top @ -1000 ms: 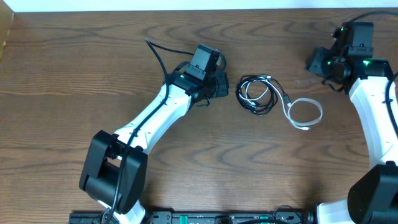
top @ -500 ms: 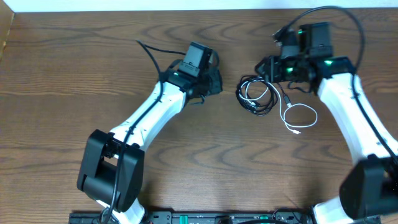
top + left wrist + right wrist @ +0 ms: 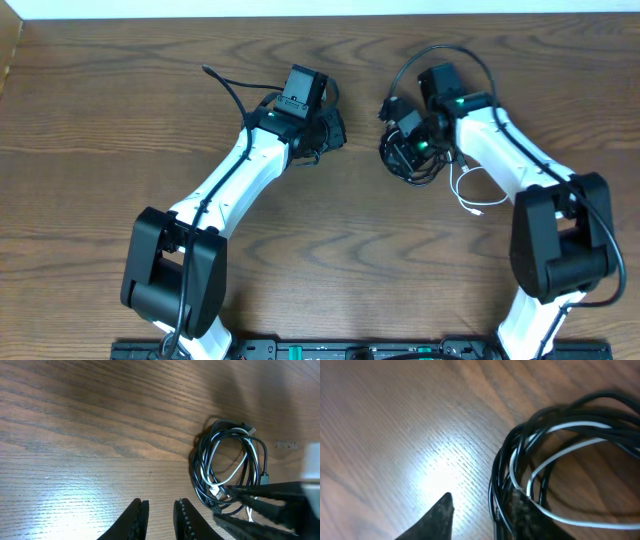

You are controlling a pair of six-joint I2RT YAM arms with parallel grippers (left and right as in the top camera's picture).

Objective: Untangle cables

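Note:
The black cable [image 3: 428,176] lies coiled on the wooden table with the white cable [image 3: 470,196] wound through it. A white loop trails off to the coil's right. In the left wrist view the black cable [image 3: 200,467] and the white cable [image 3: 235,472] sit to the right of centre. My right gripper [image 3: 404,150] is down on the coil's left edge and open. One finger [image 3: 437,520] is outside the coil and the other [image 3: 525,515] inside it, with black strands [image 3: 499,500] between them. My left gripper [image 3: 335,132] hovers left of the coil, slightly open and empty [image 3: 161,520].
The table's back edge [image 3: 320,12] meets a white wall. A thick black arm wire [image 3: 228,85] arcs behind the left arm, and another loops above the right wrist [image 3: 440,52]. Bare wood [image 3: 330,250] stretches between the two arm bases.
The right arm swung in from the far right and dropped onto the coil, jaws narrowing. The left gripper drew back slightly up and left. The white loop pulled in closer.

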